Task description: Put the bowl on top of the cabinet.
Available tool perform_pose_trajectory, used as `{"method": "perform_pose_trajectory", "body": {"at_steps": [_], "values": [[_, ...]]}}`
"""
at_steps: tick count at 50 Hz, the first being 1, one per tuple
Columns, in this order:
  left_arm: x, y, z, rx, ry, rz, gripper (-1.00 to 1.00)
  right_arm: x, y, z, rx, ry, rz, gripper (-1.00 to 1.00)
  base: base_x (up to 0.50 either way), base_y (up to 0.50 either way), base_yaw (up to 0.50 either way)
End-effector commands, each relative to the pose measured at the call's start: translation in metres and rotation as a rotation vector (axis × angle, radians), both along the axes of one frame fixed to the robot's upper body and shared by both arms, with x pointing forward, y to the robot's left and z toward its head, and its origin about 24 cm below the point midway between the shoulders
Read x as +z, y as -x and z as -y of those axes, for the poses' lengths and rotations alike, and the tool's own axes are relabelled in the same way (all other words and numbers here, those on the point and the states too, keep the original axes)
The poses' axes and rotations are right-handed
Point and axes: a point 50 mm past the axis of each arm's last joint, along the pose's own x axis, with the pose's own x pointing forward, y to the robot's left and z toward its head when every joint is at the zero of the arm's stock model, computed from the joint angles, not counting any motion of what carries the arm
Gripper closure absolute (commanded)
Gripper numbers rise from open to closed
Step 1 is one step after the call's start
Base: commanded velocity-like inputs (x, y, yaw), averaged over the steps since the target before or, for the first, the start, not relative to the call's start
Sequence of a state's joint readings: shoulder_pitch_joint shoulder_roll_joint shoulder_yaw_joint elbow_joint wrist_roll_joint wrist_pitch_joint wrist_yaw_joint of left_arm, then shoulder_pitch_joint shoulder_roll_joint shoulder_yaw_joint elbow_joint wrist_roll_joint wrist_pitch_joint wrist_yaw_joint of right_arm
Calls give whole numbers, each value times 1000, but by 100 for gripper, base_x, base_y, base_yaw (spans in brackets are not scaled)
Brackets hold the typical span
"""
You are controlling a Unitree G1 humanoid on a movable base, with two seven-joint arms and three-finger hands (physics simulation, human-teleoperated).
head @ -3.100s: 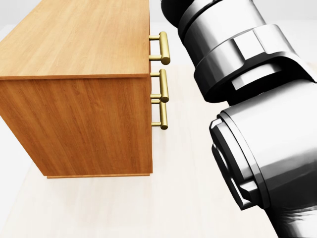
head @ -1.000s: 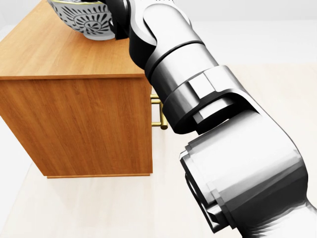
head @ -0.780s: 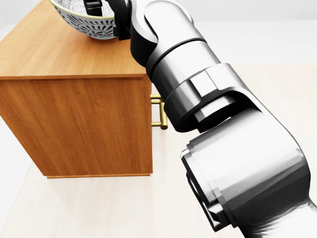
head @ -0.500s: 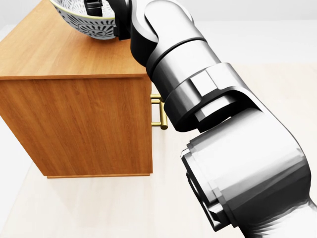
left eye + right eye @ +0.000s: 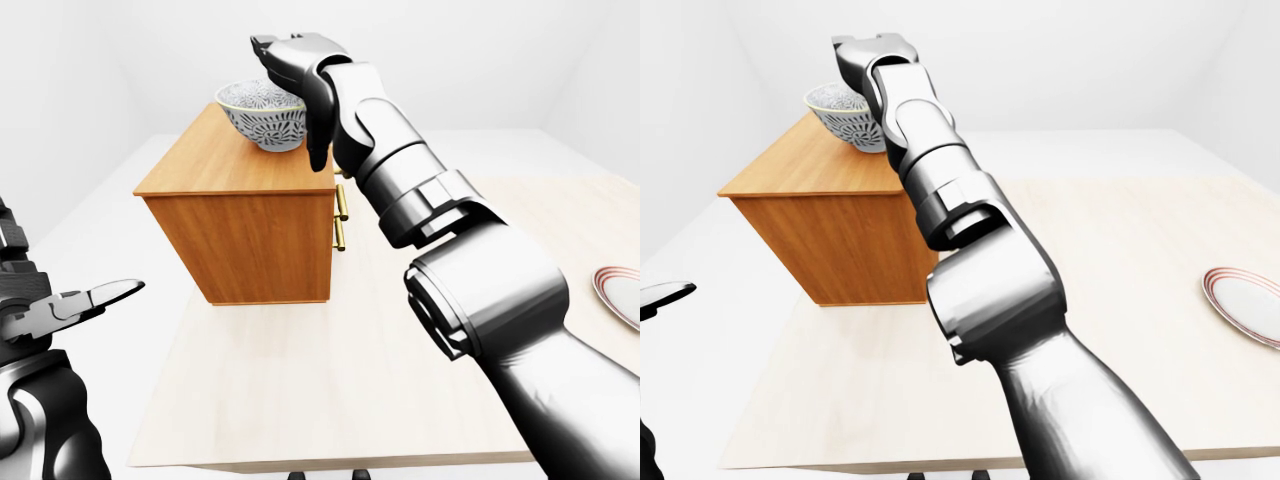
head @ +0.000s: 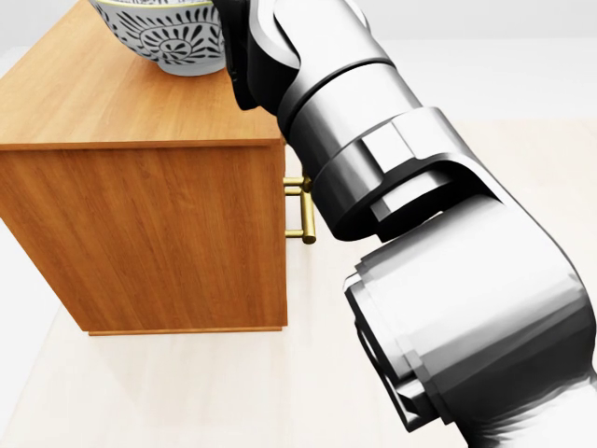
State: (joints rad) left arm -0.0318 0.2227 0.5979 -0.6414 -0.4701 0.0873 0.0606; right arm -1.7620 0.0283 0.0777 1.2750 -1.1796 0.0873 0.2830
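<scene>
The patterned white-and-blue bowl (image 5: 262, 116) stands upright on the top of the wooden cabinet (image 5: 245, 225), toward its far right corner. In the head view the bowl (image 6: 173, 35) is cut by the top edge. My right hand (image 5: 297, 72) hangs over the bowl's right rim, open, with one dark finger (image 5: 317, 145) pointing down beside the bowl. Its arm hides the cabinet's right face in the head view. My left hand (image 5: 98, 298) is low at the left edge of the left-eye view, open and holding nothing.
The cabinet stands on a pale wooden table (image 5: 330, 380); its brass drawer handles (image 6: 303, 210) face right. A red-rimmed plate (image 5: 1246, 305) lies at the table's far right. The near table edge runs along the bottom of both eye views.
Earlier the cabinet top was bare. Half a second ago the bowl was tilted with my right fingers on its rim; now it sits level on the cabinet and the fingers are off it.
</scene>
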Motion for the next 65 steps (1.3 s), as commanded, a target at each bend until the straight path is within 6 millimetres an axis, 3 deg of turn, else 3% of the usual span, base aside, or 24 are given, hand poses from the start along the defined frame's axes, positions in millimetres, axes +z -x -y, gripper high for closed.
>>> {"method": "perform_pose_trajectory", "body": {"at_steps": [1, 6, 7, 15, 16, 17, 65], "values": [[0, 0, 0, 0, 0, 1, -100, 19, 3, 4, -6, -50, 112, -100, 0, 0, 0], [0, 0, 0, 0, 0, -1, -100, 27, 4, 6, -10, -68, 166, -100, 0, 0, 0], [0, 0, 0, -1, 0, -2, -100, 39, 8, 9, -18, -86, 269, -100, 0, 0, 0], [0, 0, 0, -1, 0, -2, -100, 40, 8, 9, -20, -88, 276, -100, 0, 0, 0], [-2, -1, 0, -1, 0, -10, -100, 60, 15, 15, -30, -127, 486, -100, 0, 0, 0], [-3, -1, 0, -1, 0, -13, -100, 64, 16, 16, -33, -136, 515, -100, 0, 0, 0], [-1, 0, 1, 0, 0, -3, -100, 54, 12, 18, -40, -137, 493, -100, 0, 0, 0]]}}
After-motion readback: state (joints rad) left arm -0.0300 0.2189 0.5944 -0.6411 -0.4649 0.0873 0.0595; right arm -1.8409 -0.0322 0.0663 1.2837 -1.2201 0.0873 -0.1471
